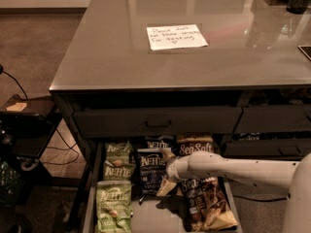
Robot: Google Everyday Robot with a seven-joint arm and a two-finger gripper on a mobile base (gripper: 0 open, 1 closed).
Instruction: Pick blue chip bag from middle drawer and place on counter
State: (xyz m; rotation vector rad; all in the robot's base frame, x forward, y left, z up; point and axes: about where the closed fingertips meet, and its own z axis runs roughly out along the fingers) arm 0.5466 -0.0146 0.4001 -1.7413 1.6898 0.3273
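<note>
Item: grasp approach, nothing lifted yet.
- Gripper: low in drawer, jaws spread, nothing held, at right edge of blue bag.
- Blue bag: flat in drawer, between green bags and Sea Salt bags.
- Your next move, likely: close on bag, lift, carry to counter.

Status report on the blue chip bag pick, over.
Gripper down in the middle drawer, at the blue chip bag right edge. Bag lies in the drawer, not on the counter. Green bags left, Sea Salt bags right, crowding it.

Camera, perhaps head-high, looks down past counter onto gripper in drawer.
</note>
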